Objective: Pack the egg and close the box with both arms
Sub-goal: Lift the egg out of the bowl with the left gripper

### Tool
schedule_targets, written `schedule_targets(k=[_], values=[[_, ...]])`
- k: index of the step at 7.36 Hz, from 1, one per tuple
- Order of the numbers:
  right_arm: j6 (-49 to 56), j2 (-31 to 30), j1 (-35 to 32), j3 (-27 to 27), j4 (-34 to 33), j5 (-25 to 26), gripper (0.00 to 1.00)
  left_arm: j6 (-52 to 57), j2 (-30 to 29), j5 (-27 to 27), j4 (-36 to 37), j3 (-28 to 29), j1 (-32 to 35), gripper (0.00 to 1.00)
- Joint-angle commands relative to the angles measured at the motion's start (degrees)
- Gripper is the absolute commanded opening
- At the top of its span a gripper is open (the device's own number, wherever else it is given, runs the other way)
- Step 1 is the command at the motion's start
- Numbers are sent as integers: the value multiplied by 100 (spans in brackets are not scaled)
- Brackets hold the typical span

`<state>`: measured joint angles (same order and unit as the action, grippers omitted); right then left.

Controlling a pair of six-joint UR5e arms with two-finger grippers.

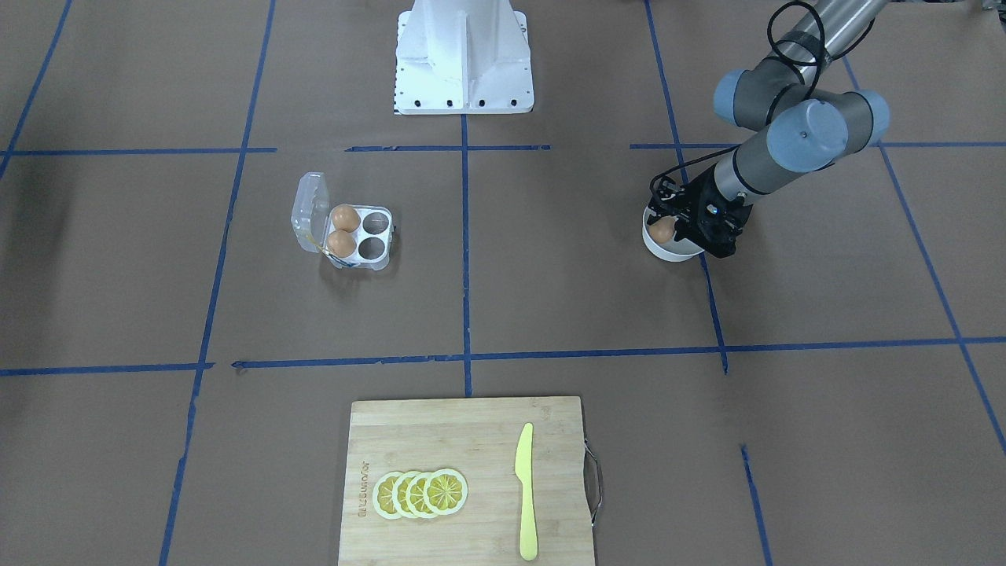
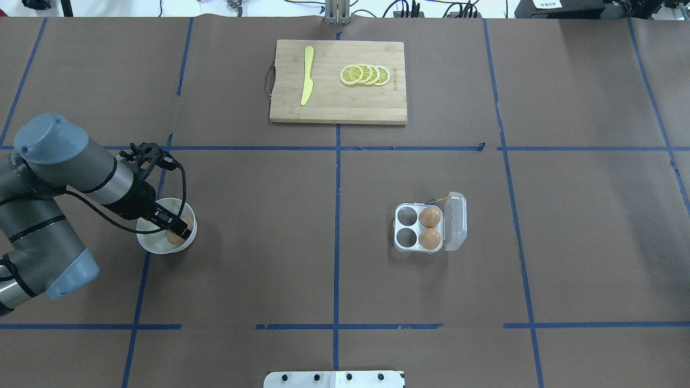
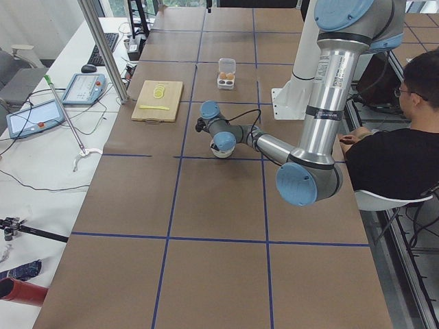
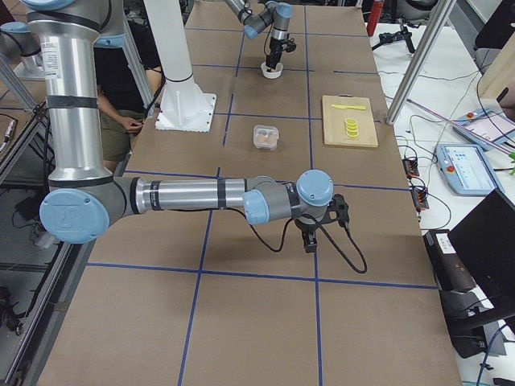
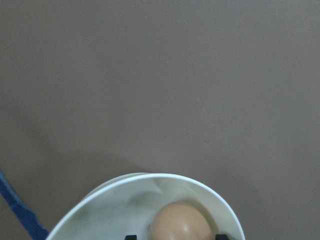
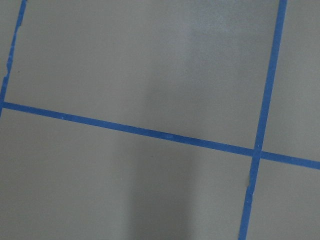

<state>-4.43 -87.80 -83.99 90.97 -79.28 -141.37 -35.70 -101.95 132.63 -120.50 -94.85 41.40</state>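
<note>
Looking through the wrist camera, I see the left gripper (image 2: pixel 182 231) inside the white bowl (image 5: pixel 115 210), jaws spread on both sides of the egg (image 5: pixel 181 223) lying there. Well apart from it, the open box (image 2: pixel 419 229) holds two other eggs (image 2: pixel 429 217). The state of the right gripper (image 4: pixel 310 241) I cannot tell.

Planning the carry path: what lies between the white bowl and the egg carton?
Overhead view: only bare brown paper and one blue tape line between bowl and box.
</note>
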Motion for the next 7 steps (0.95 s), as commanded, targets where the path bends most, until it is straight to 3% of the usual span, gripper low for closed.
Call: schedule_targets(k=[1, 2, 4, 6, 7], values=[[4, 0, 6, 0, 0, 4, 100, 88, 8, 0, 0, -7, 0, 35], [4, 0, 6, 0, 0, 4, 100, 159, 60, -70, 9, -77, 9, 0], [-5, 18, 6, 0, 0, 4, 100, 168, 139, -263, 26, -453, 209, 0], [4, 26, 6, 0, 0, 4, 100, 159, 341, -246, 53, -788, 1007, 0], [-5, 26, 6, 9, 0, -5, 100, 64, 186, -238, 61, -737, 984, 0]])
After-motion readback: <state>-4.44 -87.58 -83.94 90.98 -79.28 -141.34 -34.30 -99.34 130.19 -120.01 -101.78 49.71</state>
